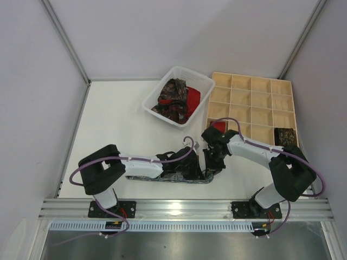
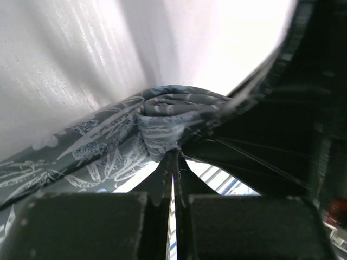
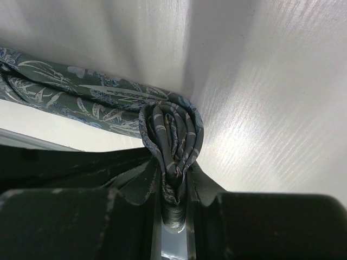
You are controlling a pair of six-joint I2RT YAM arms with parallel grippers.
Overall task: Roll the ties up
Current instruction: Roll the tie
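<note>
Right gripper point(image 3: 174, 183) clamps the coiled grey tie point(image 3: 172, 135), left gripper point(image 2: 174, 162) pinched shut on it alongside; loose tail trails toward nine o'clock.

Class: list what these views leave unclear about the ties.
- Top view: the grey tie, rolled end hidden under both arms' jaws.
- Top view: count of ties heaped in the basket.
- Top view: red roll in the tray, partly behind the right arm.
- Wrist views: tie's loose end, cut by frame edge.

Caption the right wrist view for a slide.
Right gripper pinches the rolled end of a grey patterned tie, its loose tail lying across the white table.
</note>
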